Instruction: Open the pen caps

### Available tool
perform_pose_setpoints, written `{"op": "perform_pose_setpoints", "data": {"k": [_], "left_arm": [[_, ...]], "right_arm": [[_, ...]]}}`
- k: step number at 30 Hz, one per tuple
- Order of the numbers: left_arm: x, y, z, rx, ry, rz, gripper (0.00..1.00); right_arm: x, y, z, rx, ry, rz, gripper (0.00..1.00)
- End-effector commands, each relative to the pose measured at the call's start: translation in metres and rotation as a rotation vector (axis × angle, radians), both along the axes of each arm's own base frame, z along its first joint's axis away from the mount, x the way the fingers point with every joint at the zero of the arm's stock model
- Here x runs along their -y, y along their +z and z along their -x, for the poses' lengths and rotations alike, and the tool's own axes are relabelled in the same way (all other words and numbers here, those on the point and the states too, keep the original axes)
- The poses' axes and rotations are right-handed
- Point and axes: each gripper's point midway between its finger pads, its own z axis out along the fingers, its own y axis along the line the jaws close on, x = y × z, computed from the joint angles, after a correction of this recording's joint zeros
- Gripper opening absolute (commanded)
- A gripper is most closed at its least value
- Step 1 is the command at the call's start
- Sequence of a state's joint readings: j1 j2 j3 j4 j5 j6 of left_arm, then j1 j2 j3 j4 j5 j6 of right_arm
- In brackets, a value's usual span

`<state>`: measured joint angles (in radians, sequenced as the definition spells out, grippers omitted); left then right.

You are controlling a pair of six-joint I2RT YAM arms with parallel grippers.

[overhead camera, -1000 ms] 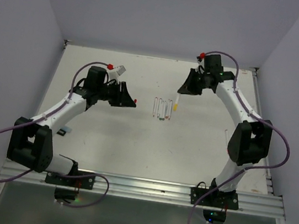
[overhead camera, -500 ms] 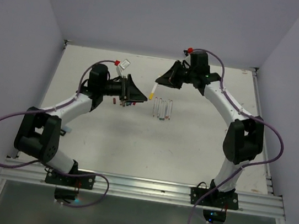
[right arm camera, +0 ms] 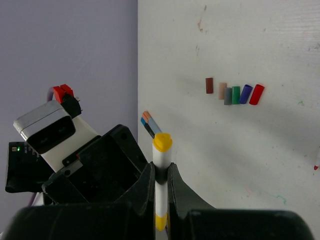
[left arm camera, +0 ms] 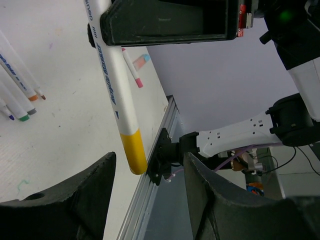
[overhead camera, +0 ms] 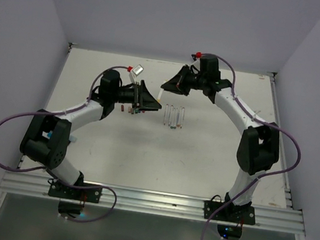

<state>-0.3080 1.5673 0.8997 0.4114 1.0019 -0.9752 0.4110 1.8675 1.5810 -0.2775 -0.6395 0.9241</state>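
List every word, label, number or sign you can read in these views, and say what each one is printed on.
No text reads clearly enough to quote.
Blue print along the barrel of the yellow-capped pen: blurred, not legible.
Blue print on the uncapped pens lying on the table: too small to read.
Nothing else in any view shows lettering.

The white table [overhead camera: 161, 156] has faint coloured smudges. Near its middle, uncapped pens [overhead camera: 174, 117] lie side by side in a row. Just left of that row, six loose pen caps [right arm camera: 235, 95] lie in a line: brown, beige, grey, green, blue, red. Well apart from the row, toward the front rail, lies a pink-ended pen [left arm camera: 134, 69].
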Motion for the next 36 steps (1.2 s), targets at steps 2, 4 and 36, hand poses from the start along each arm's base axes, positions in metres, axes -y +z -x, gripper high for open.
{"op": "perform_pose_setpoints", "data": {"k": [2,4,36], "left_arm": [[0.001,0.006,-0.007,0.042,0.017,-0.027,0.58],[0.002,0.007,-0.007,0.032,0.012,-0.013,0.56],[0.028,0.013,0.023,0.221,-0.047,-0.080,0.00]], "right_arm": [[-0.004,0.013,0.009,0.015,0.034,-0.037,0.00],[-0.004,0.010,0.011,0.011,0.034,-0.038,0.00],[0.021,0.029,-0.035,0.207,-0.143,0.092,0.00]]}}
